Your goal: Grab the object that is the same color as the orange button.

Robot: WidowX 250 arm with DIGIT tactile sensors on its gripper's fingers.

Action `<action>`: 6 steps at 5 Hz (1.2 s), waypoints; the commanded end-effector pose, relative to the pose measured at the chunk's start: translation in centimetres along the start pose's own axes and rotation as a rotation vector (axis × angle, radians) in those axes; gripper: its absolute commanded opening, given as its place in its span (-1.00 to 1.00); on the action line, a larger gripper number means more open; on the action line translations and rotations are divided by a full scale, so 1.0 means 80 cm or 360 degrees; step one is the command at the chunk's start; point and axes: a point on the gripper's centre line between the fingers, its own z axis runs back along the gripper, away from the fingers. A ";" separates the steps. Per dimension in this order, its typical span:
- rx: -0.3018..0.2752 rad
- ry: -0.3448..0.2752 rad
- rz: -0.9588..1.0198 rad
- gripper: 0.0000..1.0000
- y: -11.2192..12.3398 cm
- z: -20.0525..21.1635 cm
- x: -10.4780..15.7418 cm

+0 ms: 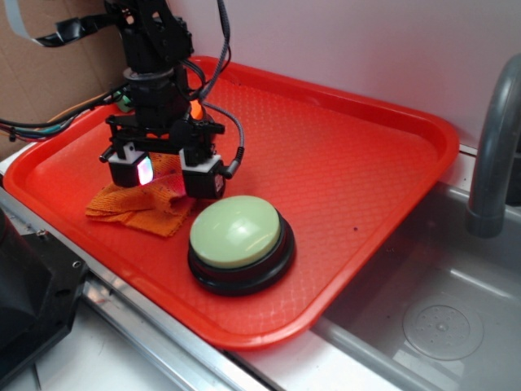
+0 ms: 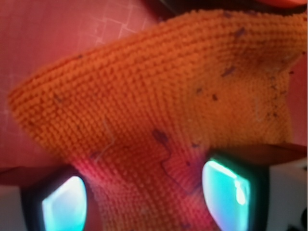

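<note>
The exterior view is evenly bright and a little soft, with pale glare on the pale green dome button and a short dark shadow under it on the red tray. The wrist view is blurred toward its lower edge, where the glowing cyan pads overexpose, while the orange knitted cloth stays sharp in the middle.

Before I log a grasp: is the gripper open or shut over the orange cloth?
Open. The gripper has its pads apart, with the orange knitted cloth running between them, not yet pinched.
</note>
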 end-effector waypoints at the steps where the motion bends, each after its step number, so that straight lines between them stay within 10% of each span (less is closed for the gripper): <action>1: 0.0008 -0.0013 0.0110 -1.00 0.001 -0.003 0.006; 6: 0.0089 -0.0063 -0.0146 -1.00 0.038 0.057 0.007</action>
